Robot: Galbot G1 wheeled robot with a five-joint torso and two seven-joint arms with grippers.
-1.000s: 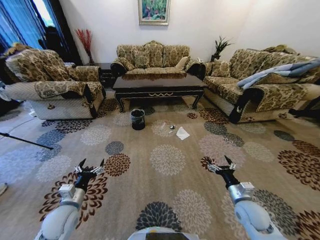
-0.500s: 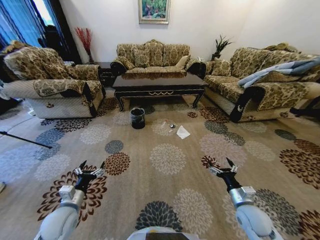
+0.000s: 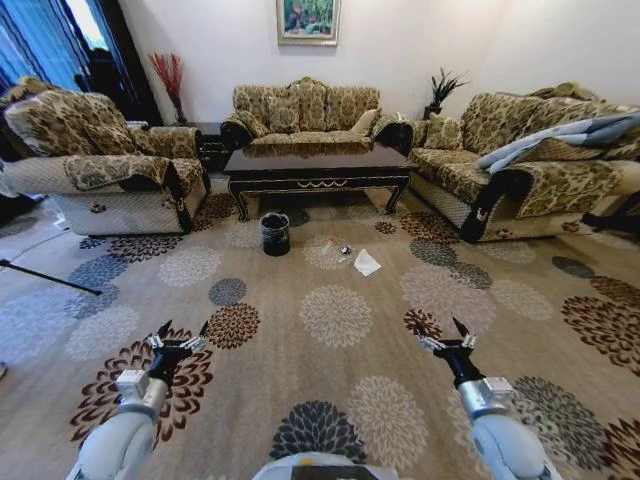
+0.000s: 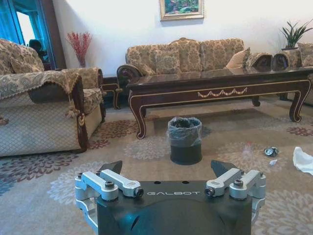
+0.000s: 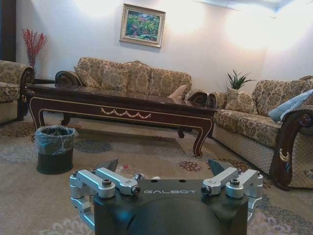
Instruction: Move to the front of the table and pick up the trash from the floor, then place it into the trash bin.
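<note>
The dark glossy table (image 3: 318, 165) stands ahead in front of the middle sofa. On the floor (image 3: 300, 370) before it sits the black trash bin (image 3: 275, 234) with its plastic liner. Right of the bin lies the trash: a small clear bottle (image 3: 327, 246), a tiny round piece (image 3: 344, 250) and white crumpled paper (image 3: 366, 264). My left gripper (image 3: 180, 335) and right gripper (image 3: 446, 335) hover low over the carpet, both open and empty, well short of the trash. The left wrist view shows the trash bin (image 4: 185, 139), the round piece (image 4: 270, 152) and the paper (image 4: 303, 159).
An armchair (image 3: 100, 165) stands at the left and a sofa (image 3: 520, 165) at the right, with a third sofa (image 3: 305, 112) behind the table. A thin dark rod (image 3: 50, 278) lies on the carpet at the left. Open carpet stretches between me and the bin.
The whole head view has barely changed, with the table, bin and trash sitting in the same places. Both grippers hold the same open pose.
</note>
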